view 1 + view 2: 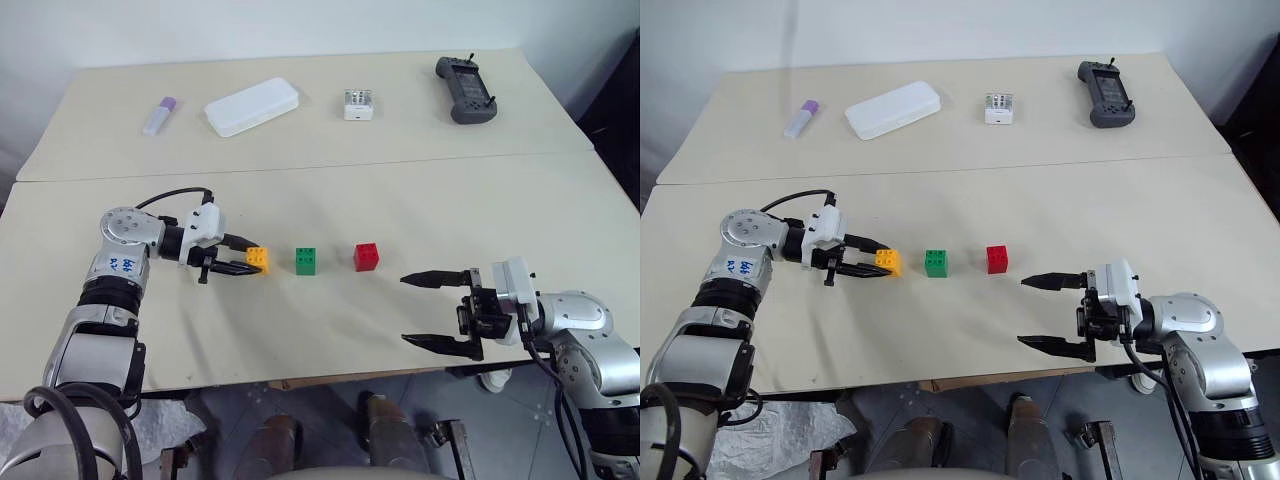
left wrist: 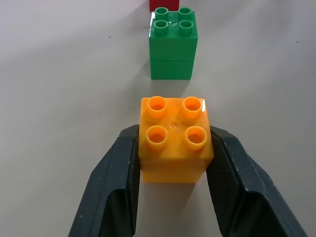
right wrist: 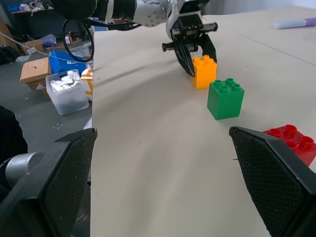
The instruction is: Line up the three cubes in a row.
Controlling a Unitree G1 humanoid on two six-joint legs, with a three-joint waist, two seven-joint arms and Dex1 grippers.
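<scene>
My right claw (image 1: 437,311) hangs spread and empty nearest me, while my left claw (image 1: 236,256) pinches the yellow-orange cube (image 1: 258,259), which I should set flat, level with the green cube (image 1: 306,260) and red cube (image 1: 366,256) beyond.

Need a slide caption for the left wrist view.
Left tool shut on the yellow-orange cube, in line with the green cube and red cube beyond.

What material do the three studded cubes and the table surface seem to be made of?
The yellow-orange studded cube, the green studded cube and the red studded cube look like moulded glossy plastic: uniform colour, crisp studs, soft highlights on top. The beige table surface appears to be matte laminate or painted board; the look leaves that open.
</scene>
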